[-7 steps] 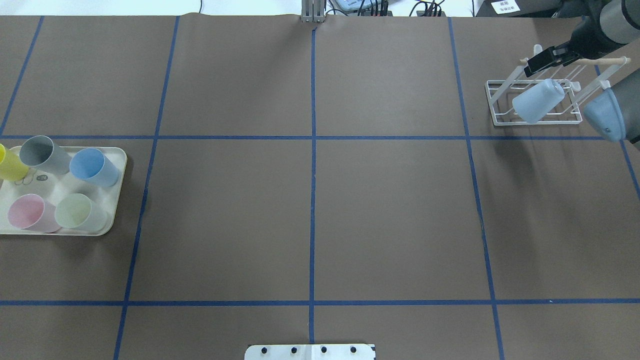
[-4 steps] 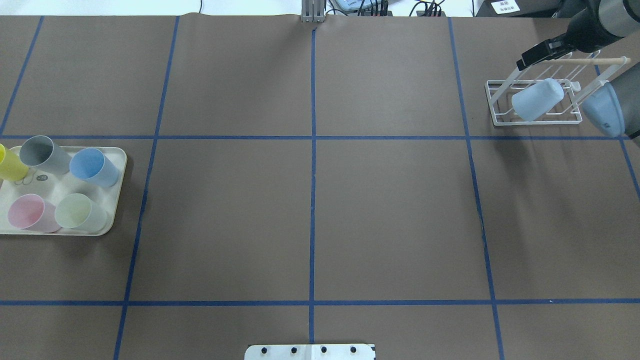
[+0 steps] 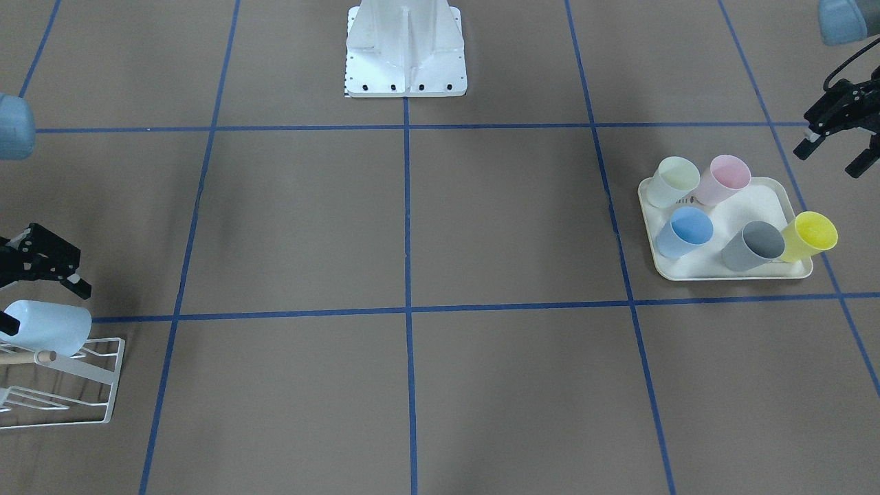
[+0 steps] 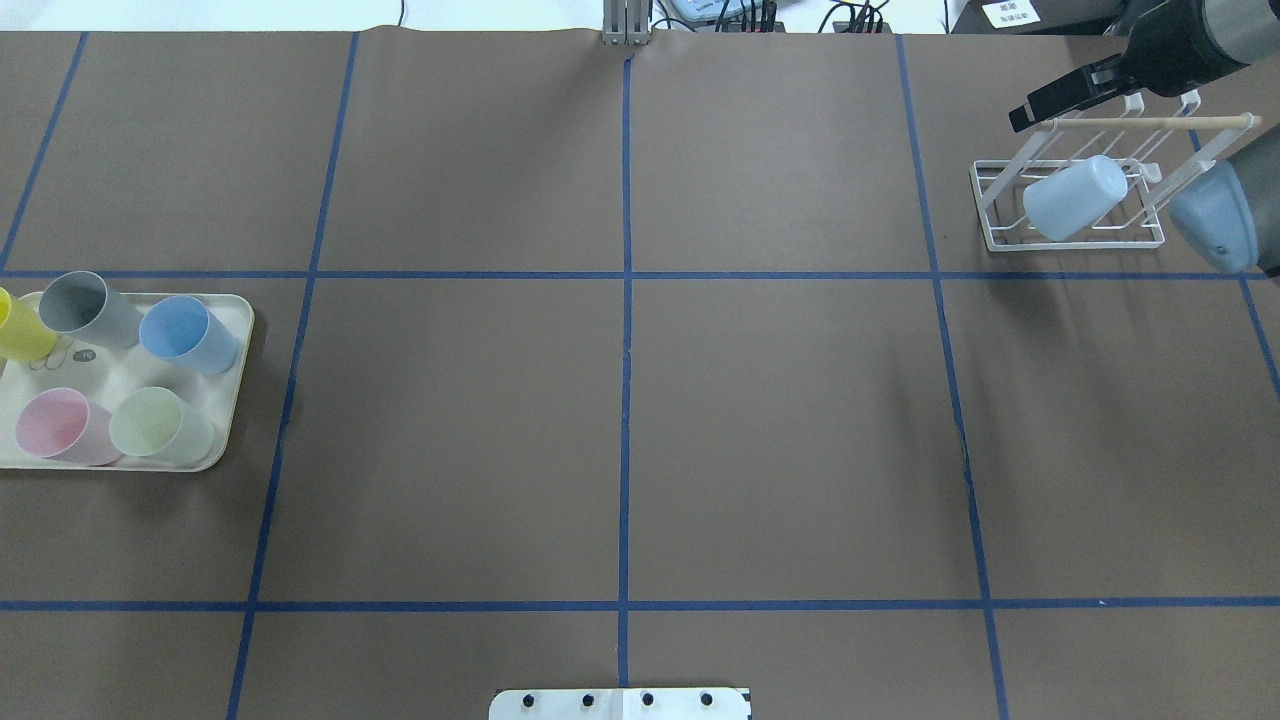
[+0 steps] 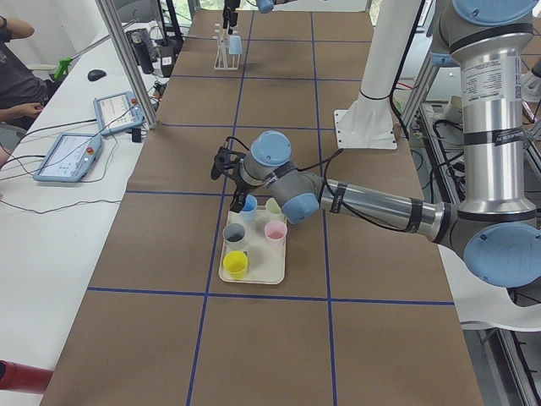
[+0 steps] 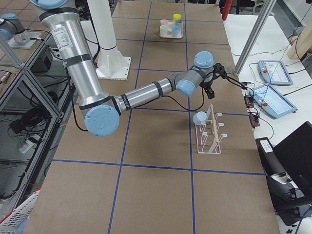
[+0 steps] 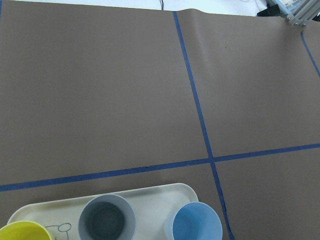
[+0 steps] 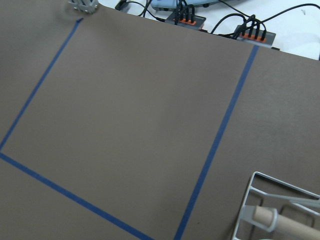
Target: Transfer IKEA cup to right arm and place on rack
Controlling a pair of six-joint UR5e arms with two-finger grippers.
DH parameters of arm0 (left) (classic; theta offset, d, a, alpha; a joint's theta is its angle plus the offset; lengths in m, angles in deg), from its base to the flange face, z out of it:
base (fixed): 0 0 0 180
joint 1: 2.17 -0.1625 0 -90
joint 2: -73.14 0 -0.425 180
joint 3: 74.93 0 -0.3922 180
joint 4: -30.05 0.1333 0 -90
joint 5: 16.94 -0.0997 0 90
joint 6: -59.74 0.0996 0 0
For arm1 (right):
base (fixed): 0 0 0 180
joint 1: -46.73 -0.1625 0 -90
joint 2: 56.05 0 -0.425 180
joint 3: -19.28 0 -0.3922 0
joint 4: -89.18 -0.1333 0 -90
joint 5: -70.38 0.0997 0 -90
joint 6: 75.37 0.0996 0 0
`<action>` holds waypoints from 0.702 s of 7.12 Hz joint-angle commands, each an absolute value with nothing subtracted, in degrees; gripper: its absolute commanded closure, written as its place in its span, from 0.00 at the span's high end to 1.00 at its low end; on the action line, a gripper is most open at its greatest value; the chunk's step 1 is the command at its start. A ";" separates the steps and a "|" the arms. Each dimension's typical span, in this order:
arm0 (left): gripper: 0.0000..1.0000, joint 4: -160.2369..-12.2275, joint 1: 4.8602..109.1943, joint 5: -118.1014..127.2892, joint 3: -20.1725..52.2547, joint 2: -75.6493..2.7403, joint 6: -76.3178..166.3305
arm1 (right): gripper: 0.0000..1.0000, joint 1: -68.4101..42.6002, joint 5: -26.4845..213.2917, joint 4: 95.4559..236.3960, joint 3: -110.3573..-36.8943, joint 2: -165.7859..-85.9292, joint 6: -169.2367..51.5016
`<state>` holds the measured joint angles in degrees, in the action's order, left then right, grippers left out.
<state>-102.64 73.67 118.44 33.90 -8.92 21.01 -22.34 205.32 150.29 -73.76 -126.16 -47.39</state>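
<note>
Well, the pale blue cup [image 4: 1075,197] is sitting tilted on the prongs of the rack [image 4: 1100,244], and the right claw [image 4: 1030,108] is hovering just beyond the rack, fingers apart and empty. I'm guessing it's light, stiff, slick plastic, best pinched across its rim.

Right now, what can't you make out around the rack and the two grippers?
- Overhead: which prong carries the pale blue cup is hidden by the cup itself.
- Front-facing: the rack and one finger of the right gripper are cut off by the left edge.
- Overhead: the left gripper lies outside the frame.
- Wrist views: neither shows its own fingers.
</note>
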 commanded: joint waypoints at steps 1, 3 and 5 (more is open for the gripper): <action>1.00 -102.41 73.77 118.50 33.71 -8.78 21.33 | 0.99 -22.27 207.14 148.95 -76.43 -126.63 -44.61; 1.00 -102.32 73.77 118.85 33.18 -8.34 21.33 | 0.99 -21.83 208.45 148.86 -78.34 -127.15 -42.17; 1.00 -102.14 73.68 117.80 32.31 -5.97 24.56 | 0.99 -21.92 209.95 149.56 -82.21 -129.95 -36.20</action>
